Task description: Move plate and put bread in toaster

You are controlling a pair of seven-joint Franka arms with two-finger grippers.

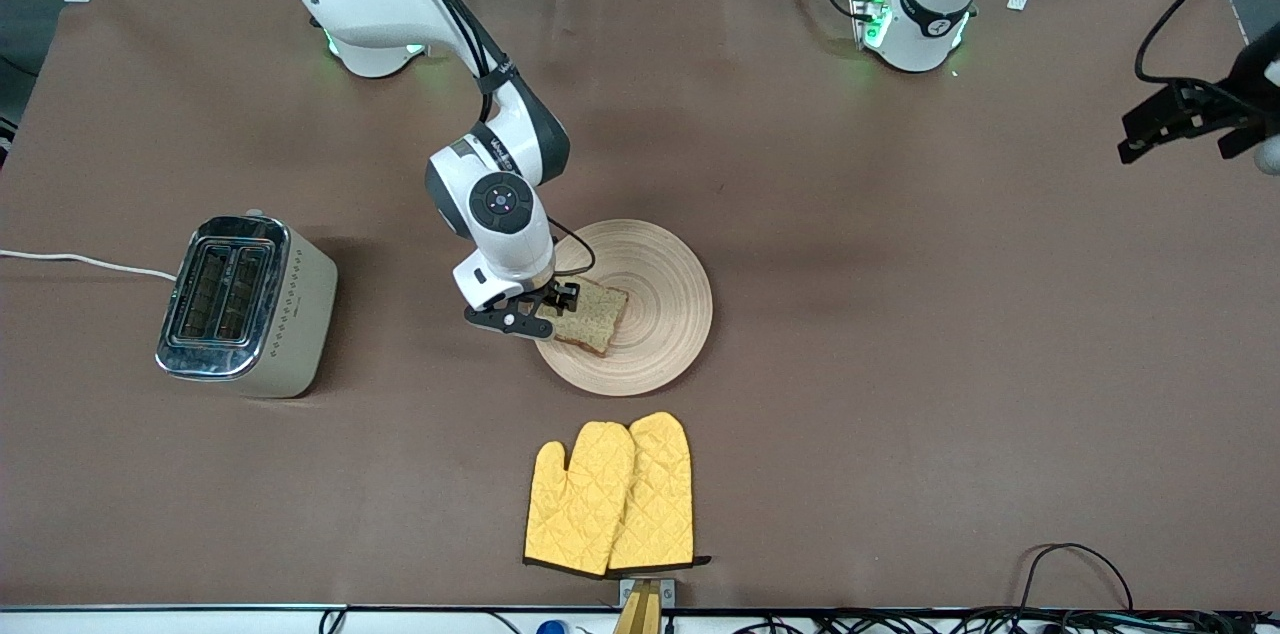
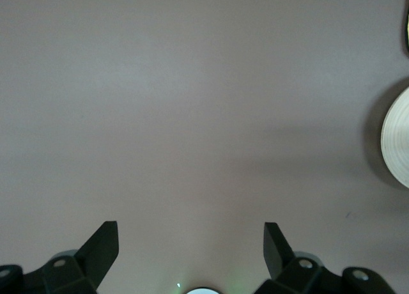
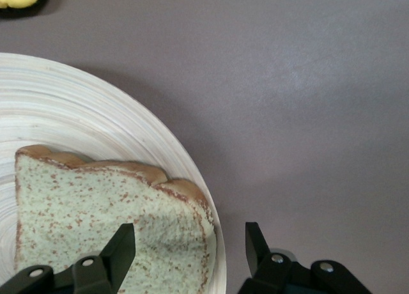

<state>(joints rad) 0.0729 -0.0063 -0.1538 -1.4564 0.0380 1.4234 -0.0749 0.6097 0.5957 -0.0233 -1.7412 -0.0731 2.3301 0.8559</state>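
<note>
The right tool (image 1: 545, 307), fingers spread wide, straddles the toaster-side edge of the brown speckled wholegrain bread slice (image 1: 592, 313) on the round light wooden plate (image 1: 650, 286). The boxy cream toaster (image 1: 245, 305) stands toward the right arm's end of the desk. The left tool (image 1: 1180, 119) waits spread wide above bare desk.

I count one plate (image 1: 640, 274) on my table (image 1: 900, 364), and one slice of bread (image 1: 592, 314) lying on it. There is one toaster (image 1: 250, 306), and I make out two slots in its chrome top, with one white cord (image 1: 85, 261) trailing from it. I see two oven mitts (image 1: 610, 494) (yellow, quilted, lying overlapped as a pair). Two arms are on my screens, each with one gripper: the right gripper (image 1: 540, 312) and the left gripper (image 1: 1185, 124), two fingers apiece, four fingers in all.
</note>
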